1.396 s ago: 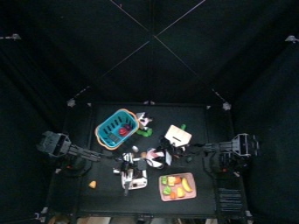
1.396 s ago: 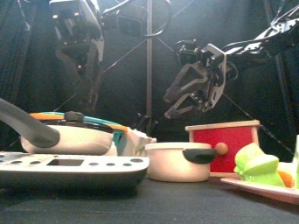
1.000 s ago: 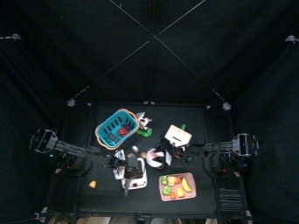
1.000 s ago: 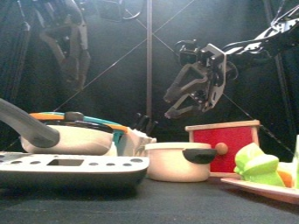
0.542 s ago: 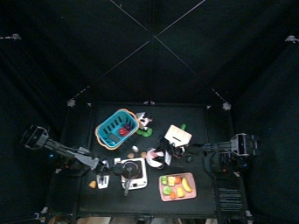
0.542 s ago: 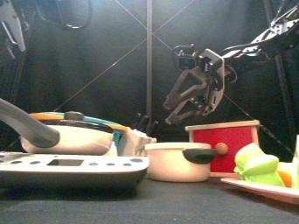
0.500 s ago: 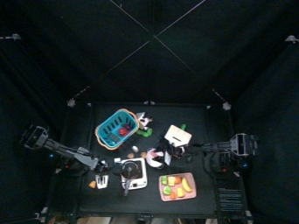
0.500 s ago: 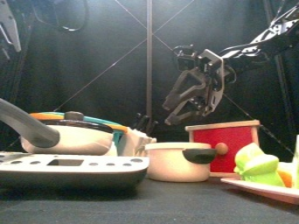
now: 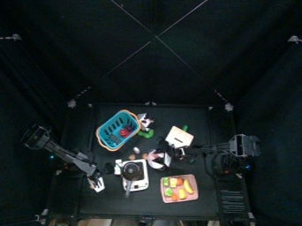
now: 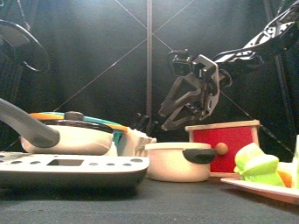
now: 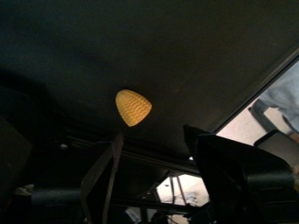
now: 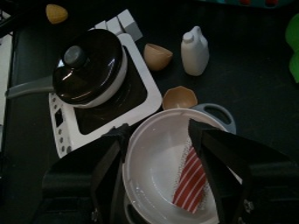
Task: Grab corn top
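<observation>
One second has carried my left claw out from mid-table to the table's front left corner, jaws spread wide and holding nothing. It now hangs over the corn, a tiny yellow-orange oblong toy piece lying alone on the black table there. My judgement: descent and closing remain. My right claw, also spread, hovers above the white pot.

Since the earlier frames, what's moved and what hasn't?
The left arm swung toward the table's front-left corner; the left gripper, jaws open and empty, now hangs over the corn and has gone out of the front view. Nothing grabbed or released. The right gripper barely shifted, hovering above the white pot. Corn, pot, blue basket and pink tray stayed put.
</observation>
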Tool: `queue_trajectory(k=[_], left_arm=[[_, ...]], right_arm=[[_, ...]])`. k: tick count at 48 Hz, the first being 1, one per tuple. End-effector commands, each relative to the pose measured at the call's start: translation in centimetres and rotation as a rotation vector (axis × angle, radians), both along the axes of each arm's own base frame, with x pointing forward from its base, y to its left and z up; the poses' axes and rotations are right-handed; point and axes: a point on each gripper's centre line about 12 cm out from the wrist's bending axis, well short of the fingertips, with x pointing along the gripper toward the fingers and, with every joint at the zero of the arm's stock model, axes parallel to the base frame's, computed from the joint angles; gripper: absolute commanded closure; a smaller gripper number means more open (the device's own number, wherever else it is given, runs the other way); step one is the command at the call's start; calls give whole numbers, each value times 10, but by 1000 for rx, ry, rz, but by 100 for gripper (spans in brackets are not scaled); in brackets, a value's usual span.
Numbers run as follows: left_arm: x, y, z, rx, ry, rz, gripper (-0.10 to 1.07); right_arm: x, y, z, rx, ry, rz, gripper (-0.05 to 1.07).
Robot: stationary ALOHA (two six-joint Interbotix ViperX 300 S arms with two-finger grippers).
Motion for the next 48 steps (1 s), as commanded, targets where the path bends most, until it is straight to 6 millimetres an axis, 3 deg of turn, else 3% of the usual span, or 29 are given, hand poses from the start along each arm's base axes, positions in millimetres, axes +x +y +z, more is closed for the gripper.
queue_trajectory(k=[1,16,29,48], left_arm=[[1,-4,0,-6,-6,39,5],[-2,-9,-24,-30,35,195,5],[-15,-12,-43,11,120,176,5],[-18,-10,-63,33,132,191,5]], right_arm=[[7,-2,13,-10,-38,-1,13],[7,-4,9,-23,-7,-11,13],[8,-5,10,-25,-8,-16,13],[7,-6,10,-27,-4,-18,13]])
